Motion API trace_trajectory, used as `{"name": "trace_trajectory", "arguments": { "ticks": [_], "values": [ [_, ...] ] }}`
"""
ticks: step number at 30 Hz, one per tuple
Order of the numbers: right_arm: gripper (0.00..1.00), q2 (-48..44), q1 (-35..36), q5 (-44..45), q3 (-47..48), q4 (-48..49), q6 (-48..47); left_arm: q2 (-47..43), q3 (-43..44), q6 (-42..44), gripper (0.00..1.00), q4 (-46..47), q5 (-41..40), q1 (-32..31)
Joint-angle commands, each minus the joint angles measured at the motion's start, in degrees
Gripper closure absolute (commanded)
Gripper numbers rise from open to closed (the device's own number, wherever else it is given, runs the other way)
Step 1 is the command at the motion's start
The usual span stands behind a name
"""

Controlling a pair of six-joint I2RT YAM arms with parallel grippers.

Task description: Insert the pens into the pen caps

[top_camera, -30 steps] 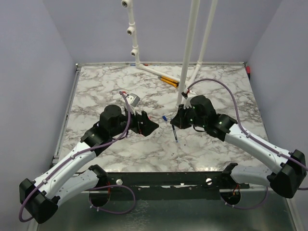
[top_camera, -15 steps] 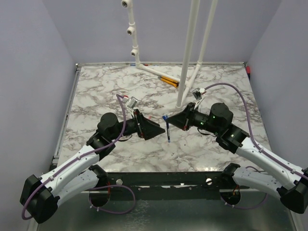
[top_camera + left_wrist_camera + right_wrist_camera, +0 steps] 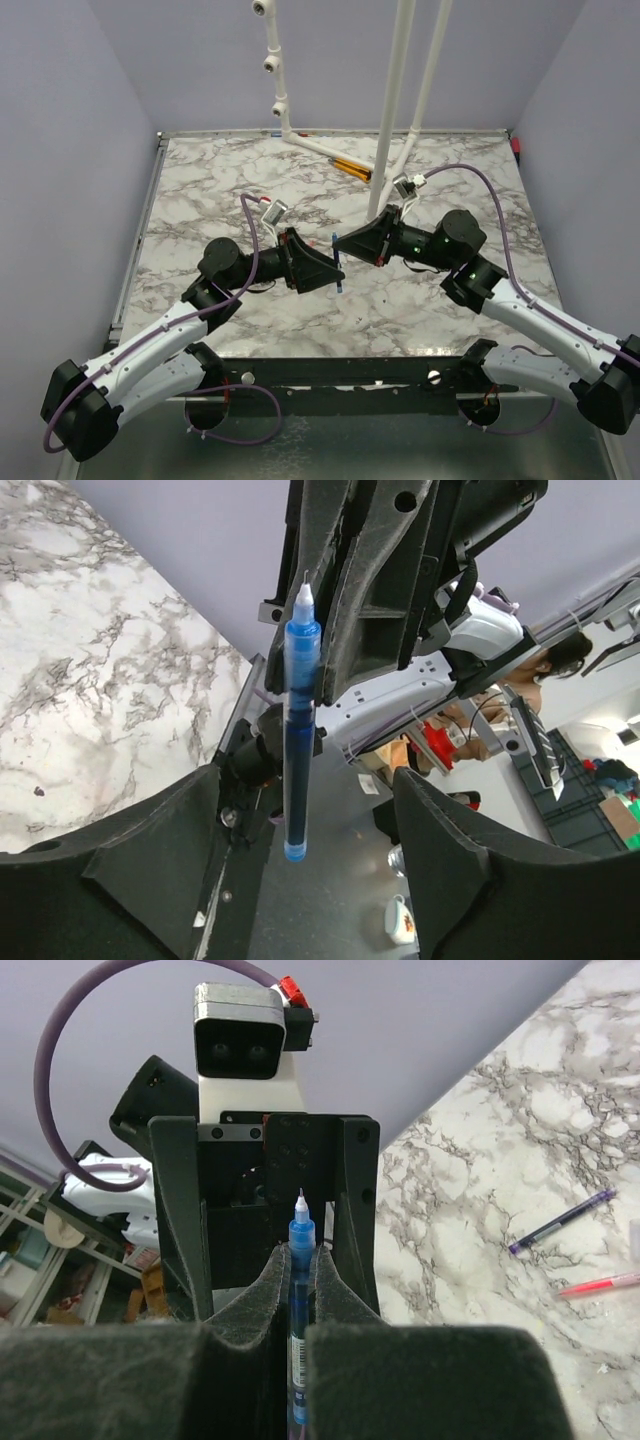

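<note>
**A:** What is changing over the last second?

**B:** The right hand [image 3: 352,245] is carrying the blue pen [image 3: 340,265] leftward, away from the spot low over the surface [image 3: 450,180] where it was a second ago. The left hand [image 3: 318,268] is swinging up to meet it. The two are now facing each other in the air, nearly touching.

**A:** Is the right hand holding the pen firmly?

**B:** It is pinching the barrel between both fingers, as the right wrist view is showing. The white nib is pointing up there and is bare.

**A:** And the left hand?

**B:** It is standing wide apart and gripping nothing. In its own wrist view the pen is hanging in the gap between its fingers, touching neither.

**A:** So what is this doing for the task?

**B:** I am reading it as a handover or regrasp being set up, not a capping. I am not finding the blue cap in any view, so the insertion is still waiting.

**A:** The others?

**B:** The pink-red pen [image 3: 600,1283] and a dark pen [image 3: 560,1222] are lying on the marble, near each other and well apart from the hands.
</note>
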Motion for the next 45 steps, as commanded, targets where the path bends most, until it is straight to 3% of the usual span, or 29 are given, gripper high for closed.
{"name": "trace_trajectory", "arguments": {
  "ticks": [1, 20, 28, 34, 39, 41, 45],
  "values": [
    [0.99, 1.52, 0.40, -3.58, 2.37, 2.22, 0.26, 0.66, 1.09, -1.15, 0.32, 3.25, 1.72, -0.40],
    [0.99, 3.29, 1.40, -3.41, 2.82, 0.59, -0.81, 2.47, 1.91, -1.13, 0.65, 4.84, 0.97, -1.08],
    [0.99, 3.09, 1.69, -2.85, 2.34, 0.03, -1.30, 2.15, 1.35, -0.95, 1.00, 5.92, 0.60, -1.25],
    [0.98, 2.85, 1.69, -3.38, 2.49, -0.90, -1.65, 1.08, 0.59, -0.53, 1.00, 6.56, -0.20, -1.32],
    [0.66, 1.67, 1.69, -2.21, 4.32, -4.83, -3.80, 0.83, 0.29, 0.58, 1.00, 5.45, -1.08, -1.28],
    [0.53, 0.82, 1.69, -0.99, 5.51, -8.05, -5.47, 0.54, 0.70, 2.95, 1.00, 0.52, -2.19, -1.27],
    [0.43, -0.65, 1.69, 4.04, 8.84, -17.50, -10.10, -0.75, 3.22, 10.05, 1.00, -10.60, -5.60, -1.28]
  ]
}}
